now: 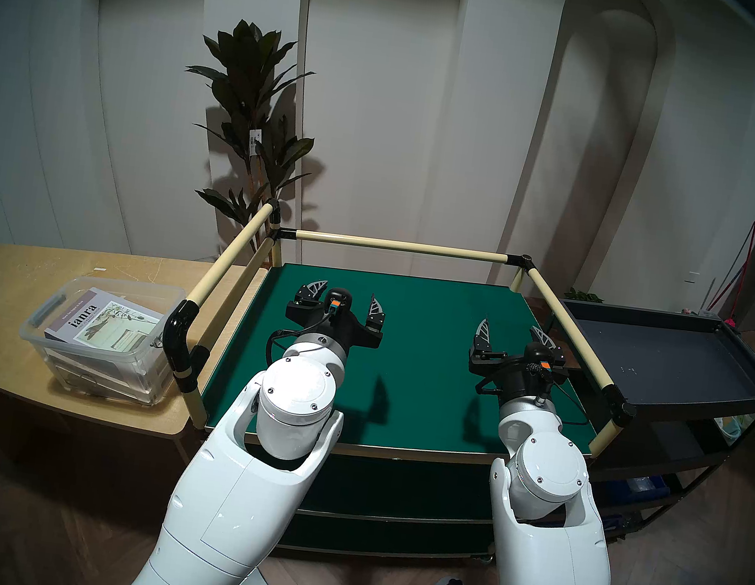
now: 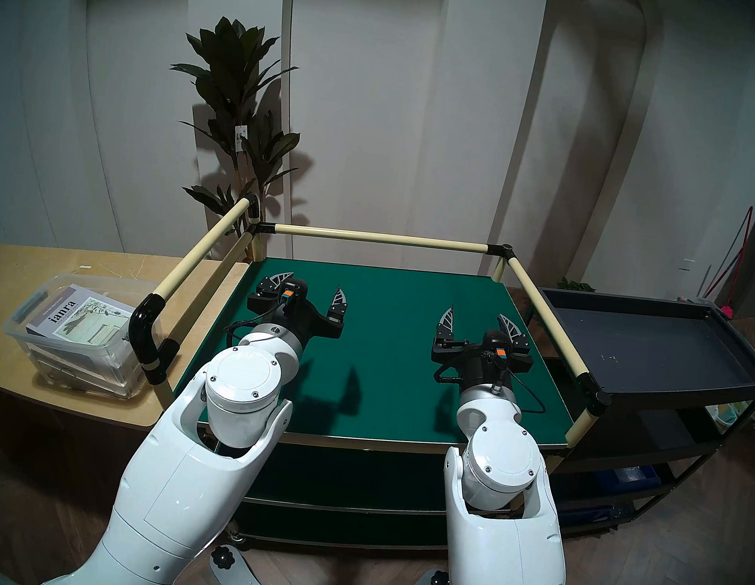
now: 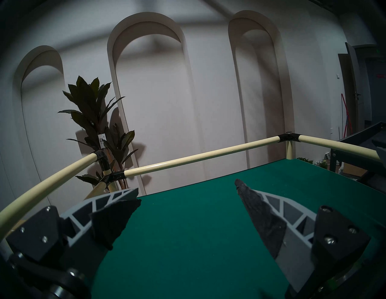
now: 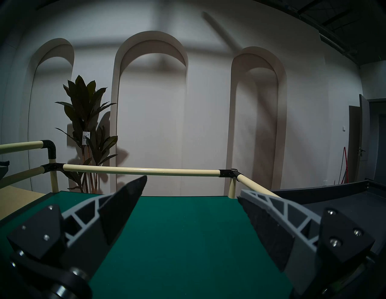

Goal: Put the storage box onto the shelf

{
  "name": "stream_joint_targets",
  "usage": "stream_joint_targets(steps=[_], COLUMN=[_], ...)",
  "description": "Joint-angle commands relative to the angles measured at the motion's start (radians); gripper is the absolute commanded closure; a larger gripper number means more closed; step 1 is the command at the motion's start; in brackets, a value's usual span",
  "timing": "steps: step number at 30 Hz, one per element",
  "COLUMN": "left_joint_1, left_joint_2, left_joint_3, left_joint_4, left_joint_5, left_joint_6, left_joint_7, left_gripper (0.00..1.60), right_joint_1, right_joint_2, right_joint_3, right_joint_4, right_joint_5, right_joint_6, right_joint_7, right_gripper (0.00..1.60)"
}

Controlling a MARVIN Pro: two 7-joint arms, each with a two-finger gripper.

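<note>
Storage box (image 1: pixel 104 337): a clear plastic bin resting on the tan wooden desk (image 1: pixel 8 284), just beside the shelf's left rail and outside it. It lies at a slant to the desk's edge, and no claw touches it.
Contents: magazines (image 1: pixel 104 319) titled "ianra" lie stacked inside, the top one tilted against the wall.
Weight, judged: paper packs dense, so the bin is likely heavy for its size, and the stack may slide when it is tipped.
Walls, judged: thin, smooth and see-through, so probably slippery and a little springy under a pinch; hard squeezing could crack them.
Where to hold, judged: the two short ends, under the rim by the grey latch (image 1: pixel 48 307), one claw at each end and the bin kept level.
Left claw (image 1: pixel 343 300): spread wide and empty, hovering over the green board, pointing toward the back rail.
Right claw (image 1: pixel 511 331): likewise wide and empty, over the board's right part.
Shelf (image 1: pixel 413 366): the top tier is dark green felt, bare, ringed by cream tube rails (image 1: pixel 401 246) with black joints; the near side has no rail. Two lower tiers show beneath.
Felt, judged: it should grip the bin's base and stop it sliding once down.
Obstacle, judged: the left rail stands between bin and board, so the bin must rise over it or come round by the open near side.
Room: white wall with arched niches, a leafy potted plant (image 1: pixel 244 124) behind the shelf, a dark grey metal cart (image 1: pixel 659 355) to the right, wooden floor, dim light.
</note>
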Motion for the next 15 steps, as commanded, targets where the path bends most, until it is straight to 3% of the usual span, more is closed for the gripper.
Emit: stream_joint_targets(steps=[1, 2, 3, 5, 7, 15], left_joint_1=[-0.046, -0.057, -0.041, -0.068, -0.064, -0.028], left_joint_2=[0.023, 0.024, 0.04, 0.037, 0.053, 0.108], left_joint_3=[0.008, 0.006, 0.003, 0.002, -0.01, -0.139], left_joint_4=[-0.128, -0.131, -0.189, -0.158, -0.194, -0.296], left_joint_5=[0.022, 0.023, 0.023, 0.032, 0.038, 0.041], left_joint_6=[0.024, 0.016, 0.049, 0.03, 0.064, 0.174], left_joint_7=[-0.022, -0.024, -0.037, -0.032, -0.04, -0.044], left_gripper=[0.0, 0.0, 0.0, 0.0, 0.0, 0.0], right_joint_1=[0.006, 0.006, 0.006, 0.006, 0.006, 0.006], right_joint_2=[0.002, 0.002, 0.002, 0.002, 0.002, 0.002], right_joint_3=[0.002, 0.002, 0.002, 0.002, 0.002, 0.002], right_joint_4=[-0.018, -0.018, -0.018, -0.017, -0.018, -0.018], right_joint_5=[-0.001, -0.001, -0.001, -0.001, -0.001, -0.001], right_joint_6=[-0.004, -0.004, -0.004, -0.004, -0.004, -0.004], right_joint_7=[-0.001, -0.001, -0.001, -0.001, -0.001, -0.001], right_gripper=[0.0, 0.0, 0.0, 0.0, 0.0, 0.0])
